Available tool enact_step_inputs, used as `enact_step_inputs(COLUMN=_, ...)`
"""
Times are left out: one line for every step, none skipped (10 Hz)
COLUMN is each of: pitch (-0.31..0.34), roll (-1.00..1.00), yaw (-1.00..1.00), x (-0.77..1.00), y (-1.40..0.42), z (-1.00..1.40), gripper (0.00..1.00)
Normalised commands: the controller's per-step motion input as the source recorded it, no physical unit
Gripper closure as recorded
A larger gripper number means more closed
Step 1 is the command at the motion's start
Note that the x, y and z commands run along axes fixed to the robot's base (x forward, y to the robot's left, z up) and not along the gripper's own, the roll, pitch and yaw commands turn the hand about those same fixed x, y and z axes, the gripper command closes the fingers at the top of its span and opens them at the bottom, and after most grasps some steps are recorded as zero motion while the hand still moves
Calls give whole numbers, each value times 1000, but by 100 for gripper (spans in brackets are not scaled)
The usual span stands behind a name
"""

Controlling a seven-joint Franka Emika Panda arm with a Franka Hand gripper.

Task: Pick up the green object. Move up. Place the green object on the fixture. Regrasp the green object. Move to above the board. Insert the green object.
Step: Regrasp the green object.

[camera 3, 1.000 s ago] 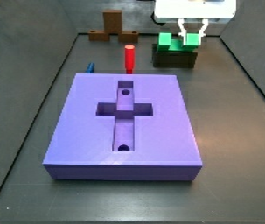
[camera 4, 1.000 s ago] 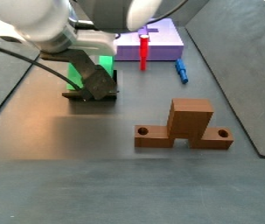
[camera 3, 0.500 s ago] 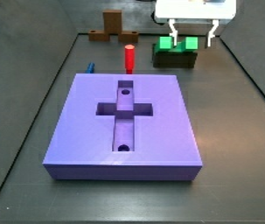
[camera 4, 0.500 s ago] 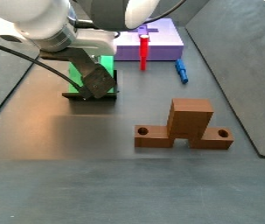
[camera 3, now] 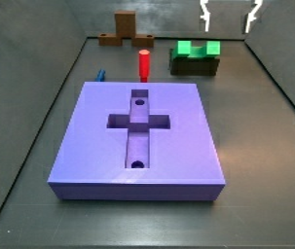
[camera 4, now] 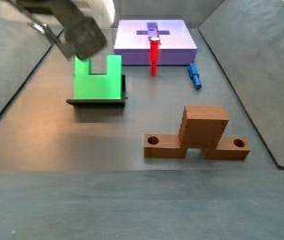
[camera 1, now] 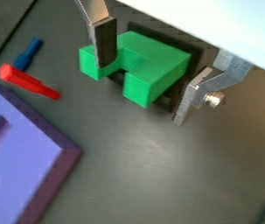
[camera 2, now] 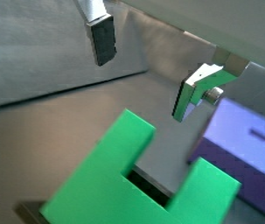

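The green object [camera 3: 197, 48] is a bright U-shaped piece resting on the dark fixture [camera 3: 196, 66] at the back right, also seen from a side view as green object [camera 4: 100, 77] on the fixture [camera 4: 97, 100]. My gripper [camera 3: 228, 26] hangs open above it, holding nothing, with its fingers apart from the piece. In both wrist views the fingers [camera 1: 103, 39] straddle the green object [camera 1: 141, 68] from higher up, and the gripper [camera 2: 146, 66] holds nothing between its pads. The purple board [camera 3: 143, 126] with a cross recess lies in the middle.
A red peg [camera 3: 144, 64] stands at the board's far edge, with a small blue piece [camera 3: 99, 75] beside it. A brown upright block [camera 4: 204, 131] on a base sits apart from the board. Dark walls bound the floor on both sides.
The gripper let go of the green object, opened wider and rose clear of it. The green object stays on the fixture.
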Motion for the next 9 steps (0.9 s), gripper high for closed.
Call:
enact_step_inputs(pitch=-194, roll=1000, yaw=106, x=234, y=-194, z=109, gripper=0)
enact_step_inputs(pitch=-83, roll=1000, yaw=126, x=160, y=-157, z=63, gripper=0)
enact_step_inputs(pitch=-46, roll=1000, yaw=171, x=183, y=-109, z=60, gripper=0)
enact_step_inputs(pitch=-37, roll=1000, yaw=271, x=220, y=-31, z=57, gripper=0)
enact_step_inputs(pitch=0, roll=1000, yaw=329, x=223, y=0, z=46, gripper=0)
enact_step_inputs(pitch=0, roll=1000, yaw=391, x=171, y=0, z=11, gripper=0)
enact_step_inputs(pitch=0, roll=1000, yaw=471, x=71, y=0, z=0, gripper=0)
enact_step_inputs(pitch=0, roll=1000, yaw=486, x=51, y=0, z=0, gripper=0)
enact_step_inputs(pitch=0, roll=1000, yaw=423, x=91, y=0, z=0, gripper=0)
